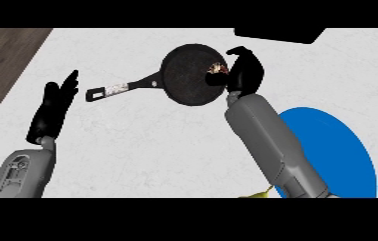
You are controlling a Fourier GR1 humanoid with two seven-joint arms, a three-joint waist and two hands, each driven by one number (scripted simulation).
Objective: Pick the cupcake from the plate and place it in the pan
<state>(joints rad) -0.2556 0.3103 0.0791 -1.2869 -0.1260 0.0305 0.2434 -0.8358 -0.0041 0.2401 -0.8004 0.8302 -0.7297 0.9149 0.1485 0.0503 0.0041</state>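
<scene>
A black pan (188, 77) lies on the white counter, its handle (118, 88) pointing left. My right hand (246, 72) hangs over the pan's right rim with its fingers curled round the cupcake (216, 68), of which only a small brown and white bit shows over the pan. The blue plate (332, 150) lies at the lower right, partly behind my right forearm, with nothing visible on it. My left hand (55, 105) rests open at the left, fingers up, apart from the pan's handle.
A dark wooden strip (18, 50) borders the counter at the upper left. A black object (280, 34) sits at the top edge, right of the pan. A yellow tip (258, 195) shows at the bottom near my right forearm.
</scene>
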